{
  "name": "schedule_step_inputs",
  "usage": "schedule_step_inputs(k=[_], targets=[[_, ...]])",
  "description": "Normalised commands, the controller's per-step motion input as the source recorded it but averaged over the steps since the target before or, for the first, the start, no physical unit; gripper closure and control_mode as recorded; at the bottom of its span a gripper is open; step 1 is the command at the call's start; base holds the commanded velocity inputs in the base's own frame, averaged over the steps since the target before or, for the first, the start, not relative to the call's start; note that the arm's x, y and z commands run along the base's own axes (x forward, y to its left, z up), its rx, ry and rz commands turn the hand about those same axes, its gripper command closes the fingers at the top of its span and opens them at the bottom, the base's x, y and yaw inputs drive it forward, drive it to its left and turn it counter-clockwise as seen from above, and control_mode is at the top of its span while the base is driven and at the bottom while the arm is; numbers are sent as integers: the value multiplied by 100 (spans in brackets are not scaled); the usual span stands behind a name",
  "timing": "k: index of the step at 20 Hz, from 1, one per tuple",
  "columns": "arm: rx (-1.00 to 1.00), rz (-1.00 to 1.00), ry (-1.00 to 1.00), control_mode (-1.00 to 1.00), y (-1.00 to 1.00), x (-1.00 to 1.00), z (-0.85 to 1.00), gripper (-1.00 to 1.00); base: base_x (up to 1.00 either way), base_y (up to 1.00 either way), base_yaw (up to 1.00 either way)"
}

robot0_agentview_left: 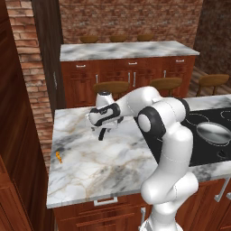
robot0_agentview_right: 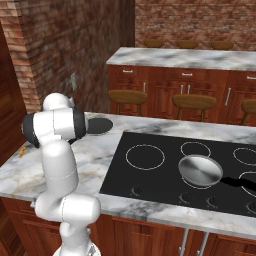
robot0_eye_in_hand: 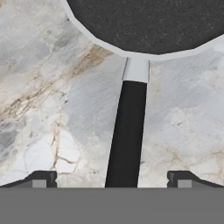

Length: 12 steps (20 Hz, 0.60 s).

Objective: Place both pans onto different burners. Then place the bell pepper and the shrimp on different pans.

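Shrimp (robot0_agentview_left: 58, 157) sits by the table's (robot0_agentview_left: 103, 167) left edge. The hand (robot0_eye_in_hand: 113, 179) hovers wide open over the black pan's (robot0_eye_in_hand: 148, 24) handle (robot0_eye_in_hand: 127, 135), gripping nothing. Further right, the steel pan (robot0_agentview_right: 200, 170) rests on a burner (robot0_agentview_right: 145, 156)-marked cooktop (robot0_agentview_right: 165, 187).

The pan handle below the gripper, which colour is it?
Black handle, with a silver collar at the pan; clearest in the hand view.

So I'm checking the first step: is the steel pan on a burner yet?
Yes. The steel pan sits on the black cooktop, over one of the white burner rings.
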Motion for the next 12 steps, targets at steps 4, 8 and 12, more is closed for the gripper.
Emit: schedule_step_inputs(k=[4, 8, 12], targets=[[0, -4, 0, -100, -2, 0, -2, -100, 0, 0, 0], [0, -5, 0, -100, -7, 0, -5, -100, 0, 0, 0], [0, -3, 1, -100, -17, -5, -2, -100, 0, 0, 0]])
